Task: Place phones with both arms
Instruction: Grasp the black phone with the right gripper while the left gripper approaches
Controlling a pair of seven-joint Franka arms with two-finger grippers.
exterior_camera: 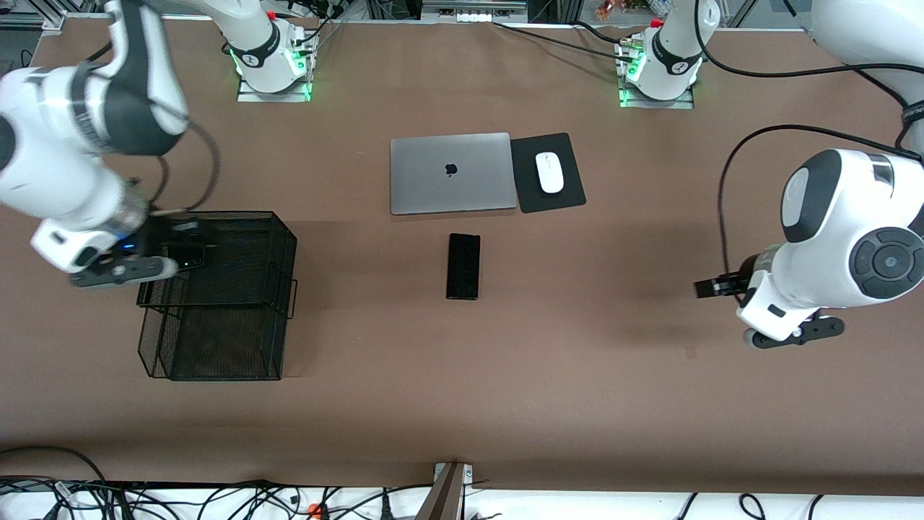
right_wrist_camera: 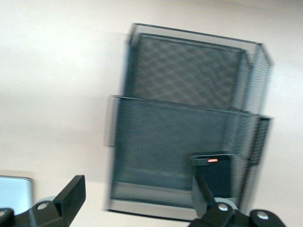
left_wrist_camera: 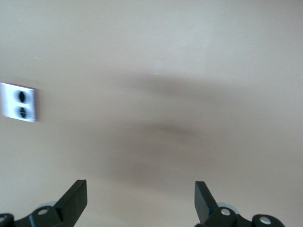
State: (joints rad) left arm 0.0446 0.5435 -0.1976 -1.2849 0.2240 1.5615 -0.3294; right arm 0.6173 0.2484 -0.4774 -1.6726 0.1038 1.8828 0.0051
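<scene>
Mesh basket [exterior_camera: 216,318], black wire, two tiers, sits toward right arm's end of table. Small squarish black phone [right_wrist_camera: 215,172] lies in its upper tier, red light showing. Right gripper [exterior_camera: 177,249] over it, fingers spread, released. Long slim black phone [exterior_camera: 463,266] flat at table centre, laptop [exterior_camera: 452,173] at its 12 o'clock. Left gripper [left_wrist_camera: 141,201] open over bare table; pale lilac phone [left_wrist_camera: 19,102], two black circles, nearby.

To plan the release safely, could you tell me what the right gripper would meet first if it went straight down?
Probably the black wire-mesh tray, or the small black phone in it beside the open right gripper; depth is unclear.
</scene>
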